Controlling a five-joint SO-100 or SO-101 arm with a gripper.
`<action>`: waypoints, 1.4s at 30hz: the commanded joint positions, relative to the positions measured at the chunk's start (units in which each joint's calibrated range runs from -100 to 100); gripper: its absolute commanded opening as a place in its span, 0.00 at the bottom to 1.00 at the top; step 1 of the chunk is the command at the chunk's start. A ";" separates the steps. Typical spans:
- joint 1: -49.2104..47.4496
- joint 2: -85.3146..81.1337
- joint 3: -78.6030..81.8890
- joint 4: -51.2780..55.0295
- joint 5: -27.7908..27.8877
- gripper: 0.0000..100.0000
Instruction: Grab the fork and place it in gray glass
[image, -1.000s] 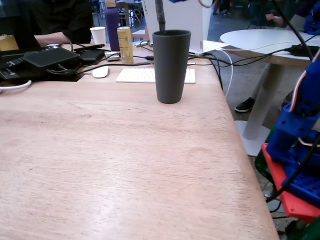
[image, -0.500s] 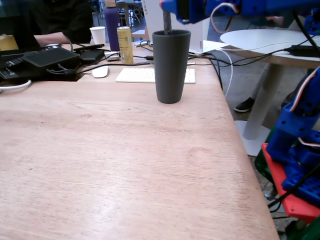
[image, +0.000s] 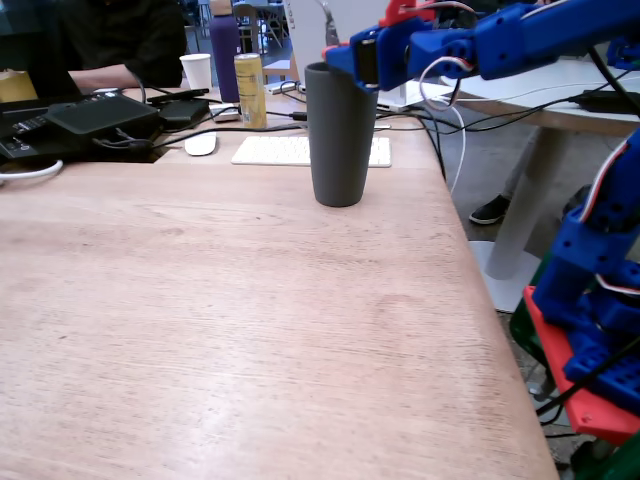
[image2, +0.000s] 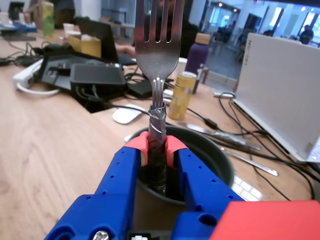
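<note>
- Fixed view: we see the gripper (image: 340, 62) reaching in from the right, level with the rim of the glass (image: 340, 140), which stands upright near the table's (image: 230, 330) far edge, in front of a keyboard (image: 280, 150). We judge the arm is low so that the fork's handle goes down inside before release. The fork (image: 328, 30) shows only as a thin sliver above the rim.
- Wrist view: we see the gripper (image2: 156, 149) clamped narrowly on the fork (image2: 157, 45), red pads (image2: 141, 145) pressing the wrapped handle from both sides. The fork stands upright, tines up, its handle end dipping into the mouth of the glass (image2: 217, 160). Holding it vertical and centred keeps it clear of the rim, we reckon. A can (image2: 181, 95) and a mouse (image2: 126, 116) sit beyond.
- Step in hand, as we judge it: let go so the fork drops in.
</note>
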 joint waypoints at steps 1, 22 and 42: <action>2.95 -0.50 -1.49 -0.11 0.44 0.00; 1.09 -1.87 -1.58 0.05 0.44 0.23; -48.49 -22.11 -18.38 50.05 -4.59 0.23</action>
